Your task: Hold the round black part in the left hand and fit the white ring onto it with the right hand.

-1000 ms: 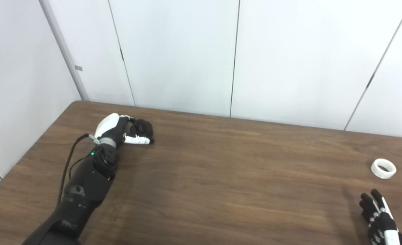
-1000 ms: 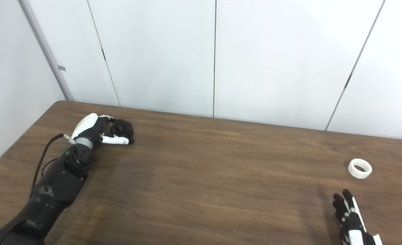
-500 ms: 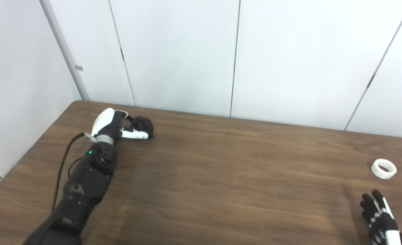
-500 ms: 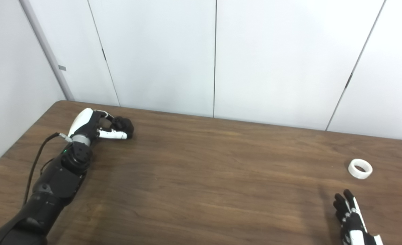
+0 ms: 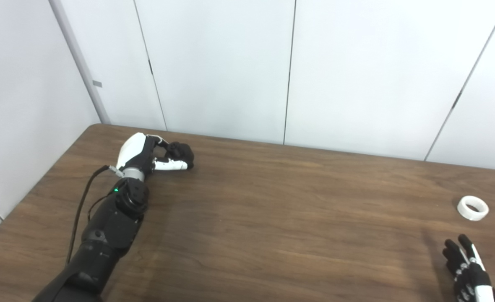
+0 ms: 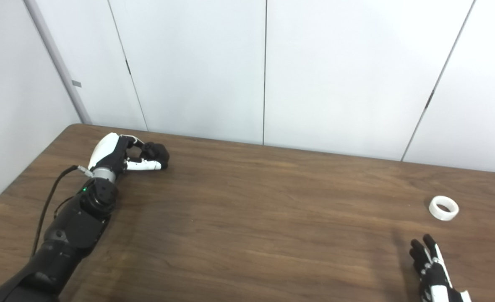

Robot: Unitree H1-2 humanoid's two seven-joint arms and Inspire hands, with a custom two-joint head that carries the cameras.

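**Black part gripped at far left, ring lying free at right**

The left hand (image 5: 147, 153) sits near the far left corner of the table (image 5: 272, 218), its fingers curled round the round black part (image 5: 181, 152) with the thumb stretched beneath it. The white ring (image 5: 472, 207) lies flat on the wood near the right edge, well apart from the part. The right hand (image 5: 465, 266) (only partly in view at the bottom corner) has its fingers spread, holding nothing, just short of the ring.
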